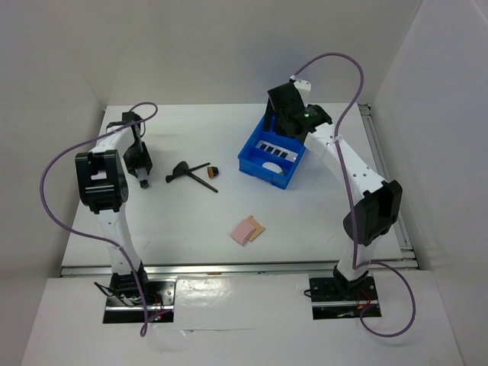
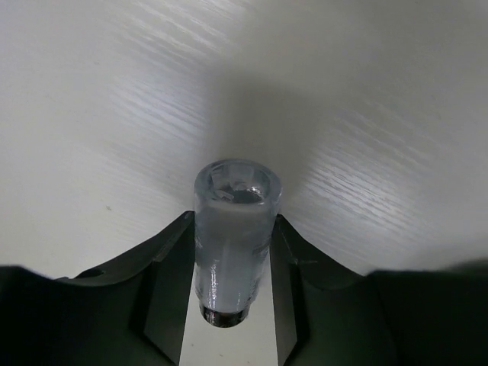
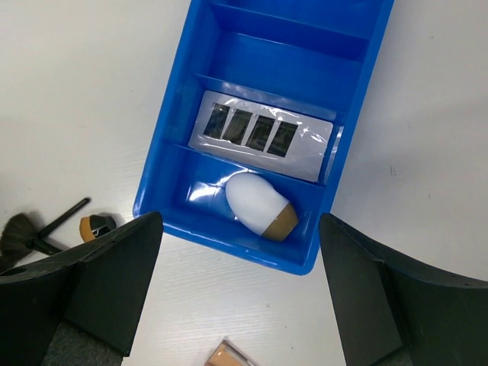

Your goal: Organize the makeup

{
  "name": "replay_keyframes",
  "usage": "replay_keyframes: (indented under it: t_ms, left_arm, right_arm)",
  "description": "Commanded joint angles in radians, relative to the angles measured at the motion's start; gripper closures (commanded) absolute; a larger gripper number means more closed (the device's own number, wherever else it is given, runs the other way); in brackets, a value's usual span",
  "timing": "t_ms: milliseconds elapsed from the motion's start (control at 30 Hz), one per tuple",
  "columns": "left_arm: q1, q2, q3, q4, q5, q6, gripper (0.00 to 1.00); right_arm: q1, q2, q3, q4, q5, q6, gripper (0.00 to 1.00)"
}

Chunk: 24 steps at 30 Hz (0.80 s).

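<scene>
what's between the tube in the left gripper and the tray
The brushes lie between the tube and the tray, and the open right gripper hovers over the tray. A lifted carry would likely clear the brushes.

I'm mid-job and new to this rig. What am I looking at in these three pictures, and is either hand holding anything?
Two robot arms are bolted at the near edge of a white table. The wide picture looks down from above and behind them. The other two pictures come from a camera on each wrist. The left hand is shut on a small clear cylinder. The right hand hangs open above the blue tray, which holds a palette and a white sponge in neighbouring compartments. Loose on the table lie dark brushes and pinkish pads.
</scene>
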Motion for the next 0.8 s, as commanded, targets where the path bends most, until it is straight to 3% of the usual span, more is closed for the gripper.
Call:
replay_keyframes:
  t_ms: [0, 167, 333, 433, 567, 767]
  left_arm:
    - [0.004, -0.066, -0.008, -0.016, 0.125, -0.003, 0.80]
    - [-0.042, -0.182, 0.043, -0.047, 0.288, -0.032, 0.80]
    - [-0.236, -0.310, 0.132, 0.016, 0.379, -0.063, 0.88]
    - [-0.359, -0.295, 0.239, 0.016, 0.416, -0.084, 0.98]
    - [-0.454, -0.216, 0.333, 0.083, 0.543, -0.153, 1.00]
    - [-0.577, -0.167, 0.266, 0.362, 0.619, -0.352, 1.00]
  right_arm:
    - [-0.004, 0.020, 0.057, -0.036, 0.021, 0.018, 0.10]
    - [-0.015, 0.020, 0.088, -0.047, 0.012, 0.005, 0.10]
    - [-0.055, 0.000, 0.076, -0.058, 0.012, 0.014, 0.10]
    - [-0.098, -0.049, 0.039, -0.058, -0.027, 0.025, 0.10]
    - [-0.149, -0.133, -0.030, -0.047, -0.042, 0.065, 0.10]
    - [-0.214, -0.340, -0.217, 0.054, -0.080, 0.110, 0.10]
